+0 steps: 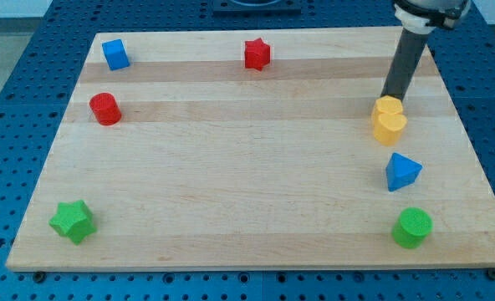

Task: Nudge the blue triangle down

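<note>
The blue triangle (402, 171) lies on the wooden board (247, 167) at the view's right, below the yellow heart block (389, 119). My tip (387, 98) is at the lower end of the dark rod, right at the top edge of the yellow hexagon, above the blue triangle with the heart between them. The rod leans up toward the view's top right corner.
A green cylinder (412, 227) sits below the blue triangle near the bottom right. A red star (257, 53) is at top centre, a blue cube (115, 54) at top left, a red cylinder (105, 109) below it, a green star (72, 221) at bottom left.
</note>
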You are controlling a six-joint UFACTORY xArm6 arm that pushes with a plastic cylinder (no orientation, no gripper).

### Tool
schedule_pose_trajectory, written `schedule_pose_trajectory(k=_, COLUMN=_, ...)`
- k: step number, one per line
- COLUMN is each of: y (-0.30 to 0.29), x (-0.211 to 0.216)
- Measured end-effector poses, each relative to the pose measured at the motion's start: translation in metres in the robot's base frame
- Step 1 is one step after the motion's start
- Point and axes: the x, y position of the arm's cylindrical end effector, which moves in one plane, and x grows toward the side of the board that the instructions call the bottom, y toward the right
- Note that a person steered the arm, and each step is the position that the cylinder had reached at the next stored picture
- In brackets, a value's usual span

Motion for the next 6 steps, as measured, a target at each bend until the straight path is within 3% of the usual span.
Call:
schedule_pose_trajectory(k=5, y=-0.001, x=0.118)
schedule_pose_trajectory(k=6, y=-0.001, x=0.124)
